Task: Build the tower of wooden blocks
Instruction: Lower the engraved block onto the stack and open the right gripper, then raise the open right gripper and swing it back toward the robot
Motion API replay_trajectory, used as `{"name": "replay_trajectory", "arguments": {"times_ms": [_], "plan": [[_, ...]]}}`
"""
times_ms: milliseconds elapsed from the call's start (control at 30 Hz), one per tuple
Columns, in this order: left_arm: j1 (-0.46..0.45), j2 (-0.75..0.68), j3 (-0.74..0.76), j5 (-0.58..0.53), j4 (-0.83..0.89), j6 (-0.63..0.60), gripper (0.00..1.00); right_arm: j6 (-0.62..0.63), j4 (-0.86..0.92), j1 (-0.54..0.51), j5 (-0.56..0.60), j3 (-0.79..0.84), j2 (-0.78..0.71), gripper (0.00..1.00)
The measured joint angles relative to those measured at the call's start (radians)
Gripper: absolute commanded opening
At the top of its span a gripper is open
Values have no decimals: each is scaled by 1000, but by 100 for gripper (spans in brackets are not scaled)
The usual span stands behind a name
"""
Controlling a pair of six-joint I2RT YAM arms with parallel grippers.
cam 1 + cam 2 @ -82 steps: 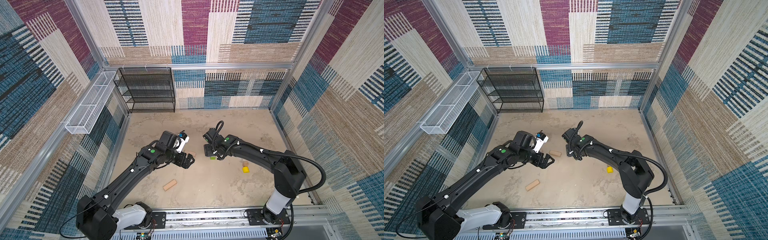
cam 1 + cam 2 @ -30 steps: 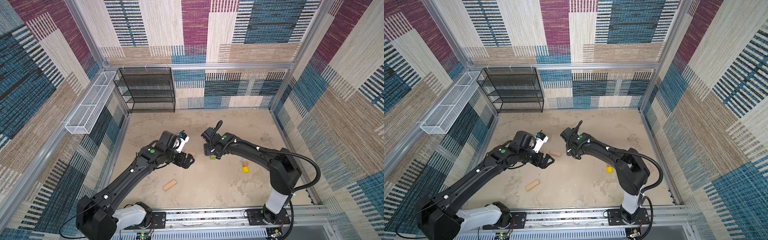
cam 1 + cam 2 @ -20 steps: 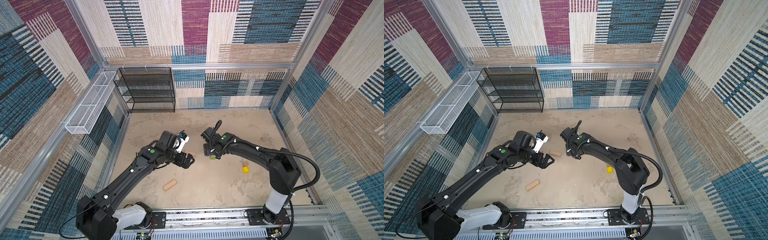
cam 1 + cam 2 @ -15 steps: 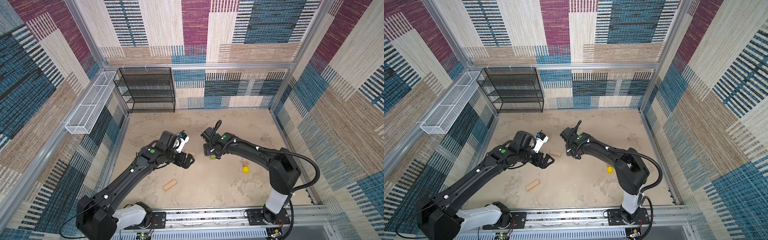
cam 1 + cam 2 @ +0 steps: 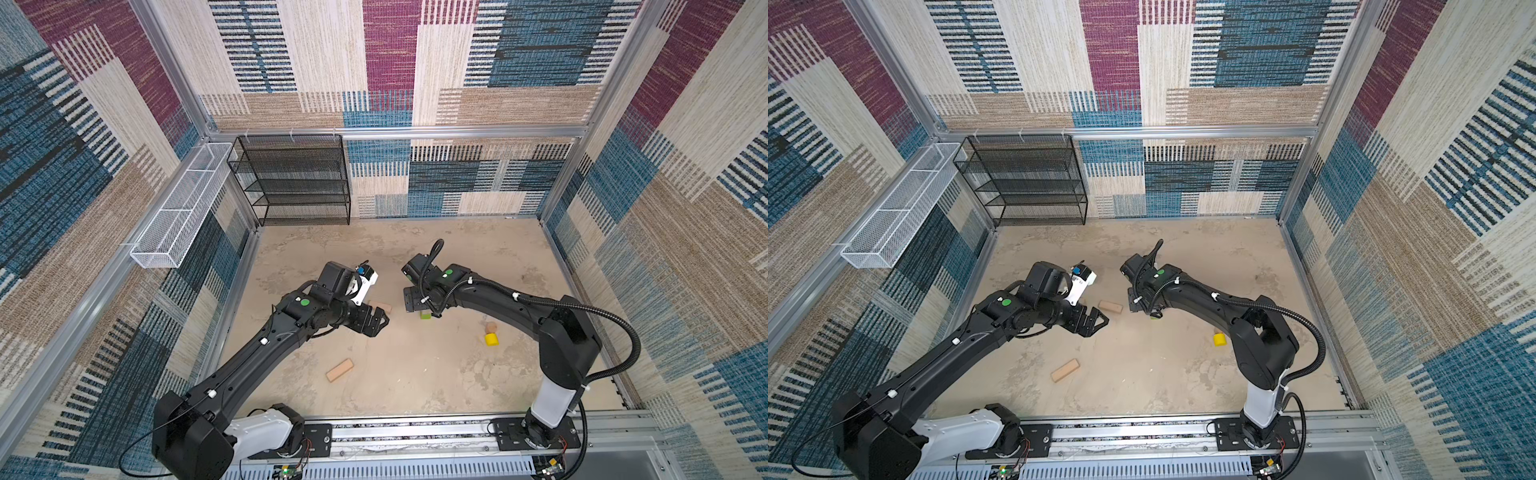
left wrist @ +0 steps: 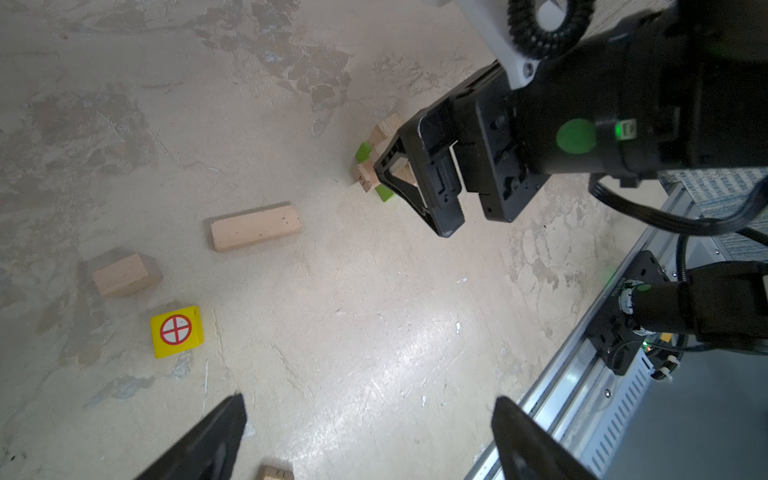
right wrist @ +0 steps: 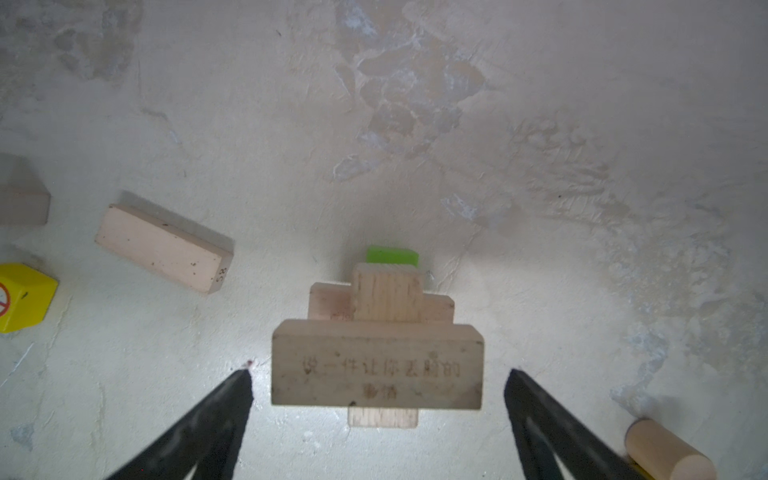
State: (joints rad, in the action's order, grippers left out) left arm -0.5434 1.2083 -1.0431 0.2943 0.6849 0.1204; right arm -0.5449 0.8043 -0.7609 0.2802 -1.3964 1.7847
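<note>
Four layers make the wood block tower point(image 7: 384, 299) near the table's middle. Its top brick point(image 7: 376, 353), burnt with Chinese characters too blurred to read, lies long axis across the right claw point(image 7: 378, 372), whose fingers stand spread clear of both ends, grasping nothing. The left claw point(image 6: 368, 400), likewise released and empty, is nearer the loose brick point(image 6: 254, 226) toward the left edge.
</note>
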Motion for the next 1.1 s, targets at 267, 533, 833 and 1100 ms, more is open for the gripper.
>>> {"name": "replay_trajectory", "arguments": {"times_ms": [267, 533, 833, 1100], "plan": [[3, -6, 0, -2, 0, 0, 97, 0, 4, 0, -2, -18, -8, 100], [51, -24, 0, 0, -5, 4, 95, 1, 15, 1, -12, -64, -43, 100], [150, -5, -24, 67, -27, 38, 95, 48, 24, 1, -49, -64, -163, 100], [176, 24, -43, 106, -45, 45, 93, 143, -51, 0, -84, -26, -277, 89]]}}
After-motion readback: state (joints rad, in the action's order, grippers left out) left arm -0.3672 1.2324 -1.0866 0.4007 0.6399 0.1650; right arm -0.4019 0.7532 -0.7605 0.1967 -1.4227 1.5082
